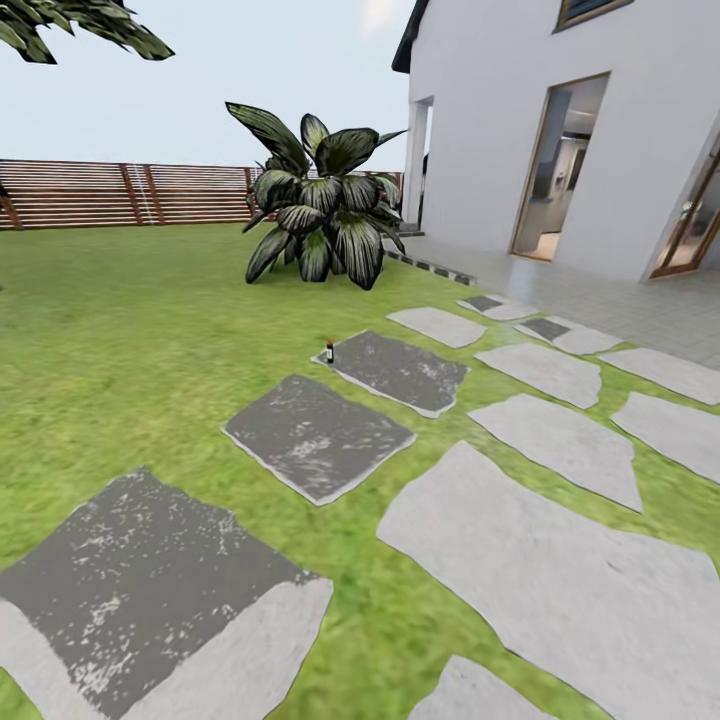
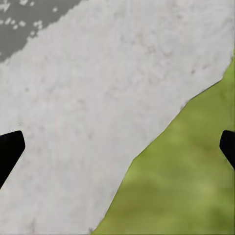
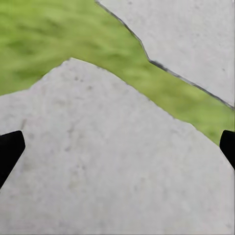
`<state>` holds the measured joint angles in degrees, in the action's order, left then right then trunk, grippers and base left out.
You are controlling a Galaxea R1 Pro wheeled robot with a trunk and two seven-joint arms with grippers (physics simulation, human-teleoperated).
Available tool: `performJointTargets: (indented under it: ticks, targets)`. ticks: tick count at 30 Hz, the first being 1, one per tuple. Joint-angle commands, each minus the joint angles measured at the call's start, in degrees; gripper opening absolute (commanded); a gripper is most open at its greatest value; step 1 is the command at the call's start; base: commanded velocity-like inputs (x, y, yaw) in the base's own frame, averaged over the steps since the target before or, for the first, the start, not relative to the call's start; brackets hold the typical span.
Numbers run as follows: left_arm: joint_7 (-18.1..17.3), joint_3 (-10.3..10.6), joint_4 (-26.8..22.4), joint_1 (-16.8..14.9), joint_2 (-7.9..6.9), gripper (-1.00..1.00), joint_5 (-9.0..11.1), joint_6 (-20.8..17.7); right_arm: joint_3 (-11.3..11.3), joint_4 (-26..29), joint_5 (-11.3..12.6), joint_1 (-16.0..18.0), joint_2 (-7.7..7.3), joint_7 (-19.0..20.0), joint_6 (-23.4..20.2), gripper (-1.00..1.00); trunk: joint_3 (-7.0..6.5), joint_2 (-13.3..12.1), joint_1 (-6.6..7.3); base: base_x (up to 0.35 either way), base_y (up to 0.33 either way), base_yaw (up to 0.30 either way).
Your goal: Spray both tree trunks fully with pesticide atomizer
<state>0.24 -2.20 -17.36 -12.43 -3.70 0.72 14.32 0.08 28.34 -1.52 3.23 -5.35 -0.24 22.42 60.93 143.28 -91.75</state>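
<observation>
The pesticide atomizer [image 1: 329, 351] stands upright as a tiny dark bottle at the near-left corner of a dark grey stepping stone [image 1: 397, 371], well ahead of me on the lawn. Dark green jagged foliage [image 1: 75, 28] of a tree hangs in at the head view's top left; no trunk shows. My left gripper [image 2: 117, 149] is open, its black fingertips [image 2: 10, 149] far apart over a pale stone and grass. My right gripper [image 3: 117, 149] is open too, its fingertips [image 3: 10, 149] spread above a pale stepping stone with nothing between them.
A broad-leaved dark shrub [image 1: 320, 215] grows beyond the atomizer. Grey stepping stones [image 1: 315, 435] run across the grass toward a white house [image 1: 560, 130] with open doorways and a paved patio [image 1: 640, 310] at right. A brown slat fence [image 1: 120, 193] bounds the lawn behind.
</observation>
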Motion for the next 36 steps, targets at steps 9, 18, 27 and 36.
performJointTargets:
  ticks: [9, 18, 27, 36]
  targets:
    - [0.02, -0.09, 0.05, -0.03, 0.01, 1.00, 0.10, 0.19, 0.00, -0.04, -0.17, 0.02, -0.01, -0.03, 0.17, 1.00, 0.05, 0.01, -0.02, 0.340, 0.000, 0.000]
    - [0.02, -0.09, 0.05, -0.02, 0.01, 1.00, 0.10, 0.19, 0.00, -0.04, -0.15, 0.02, -0.01, -0.03, 0.17, 1.00, 0.05, 0.01, -0.02, 0.340, 0.000, 0.000]
    - [0.02, -0.09, 0.05, -0.02, 0.01, 1.00, 0.11, 0.19, 0.00, -0.04, -0.15, 0.04, -0.01, -0.03, 0.17, 1.00, 0.05, 0.01, -0.02, 0.340, 0.000, 0.000]
    - [0.02, -0.09, 0.05, -0.04, 0.01, 1.00, 0.10, 0.19, 0.00, -0.04, -0.15, 0.02, -0.01, -0.03, 0.17, 1.00, 0.05, 0.01, -0.02, 0.340, 0.000, 0.000]
